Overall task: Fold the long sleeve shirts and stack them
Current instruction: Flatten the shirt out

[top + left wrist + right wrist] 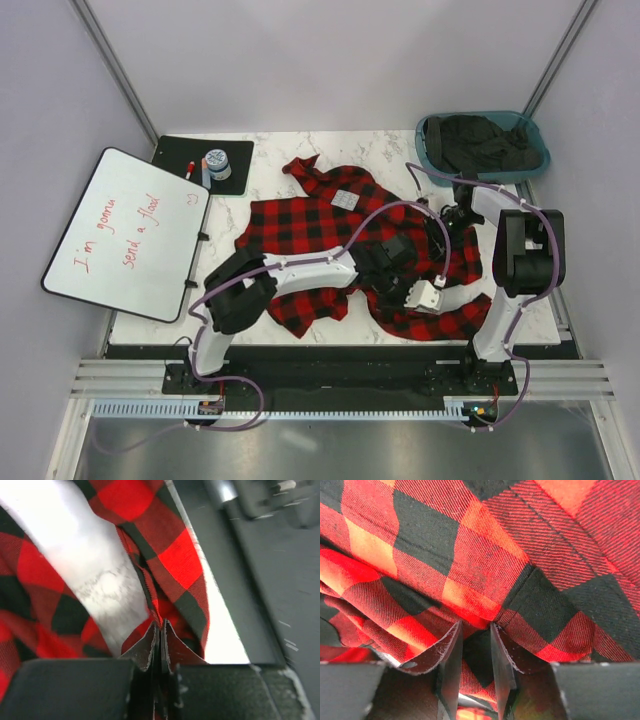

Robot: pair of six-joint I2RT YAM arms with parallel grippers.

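Observation:
A red-and-black check long sleeve shirt [300, 225] lies spread and rumpled across the marble table [270, 190], with its collar and white neck label [344, 200] toward the back. My left gripper [425, 298] reaches across to the shirt's front right hem, near the table's front edge. In the left wrist view its jaws [161, 625] are shut on a thin edge of the shirt [165, 545]. My right gripper [443, 243] is down on the shirt's right side. Its fingers [476, 627] pinch a raised fold of the cloth [485, 575].
A teal bin [428, 150] holding dark clothes stands at the back right. At the back left, a black mat [175, 152] carries a marker and a blue-lidded jar [216, 162]. A whiteboard [125, 235] leans off the left edge.

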